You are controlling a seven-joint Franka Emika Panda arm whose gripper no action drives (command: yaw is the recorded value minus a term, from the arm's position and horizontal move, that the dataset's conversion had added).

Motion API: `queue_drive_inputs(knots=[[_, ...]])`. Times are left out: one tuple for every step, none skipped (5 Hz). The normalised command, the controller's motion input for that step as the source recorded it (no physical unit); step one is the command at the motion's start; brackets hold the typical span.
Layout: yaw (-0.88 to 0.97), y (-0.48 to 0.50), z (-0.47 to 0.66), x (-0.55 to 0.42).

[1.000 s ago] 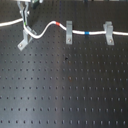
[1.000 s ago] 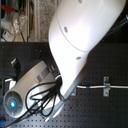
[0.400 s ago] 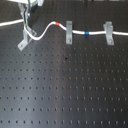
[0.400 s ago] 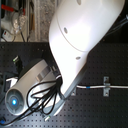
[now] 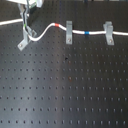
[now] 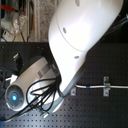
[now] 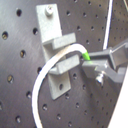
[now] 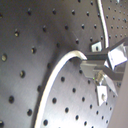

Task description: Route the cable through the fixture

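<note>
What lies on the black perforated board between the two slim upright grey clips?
In the first exterior view, only the long thin white cable, with its blue band, spans the gap between the clips.

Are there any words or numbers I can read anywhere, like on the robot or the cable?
None can be read. The cable has only colour bands, no writing. The fixture, the gripper and the white arm show no letters or numbers in any view.

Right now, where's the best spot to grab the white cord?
Probably at the green band, where the gripper already pinches the cord. It is right beside the bracket, and the cord lies between the prongs there, so grip from the open side, away from the bracket.
</note>
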Motion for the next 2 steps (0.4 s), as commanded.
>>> queue_drive_inputs(knots=[[0.08,0.398,0.1,0.08],[0.0,-0.002,0.0,0.01]])
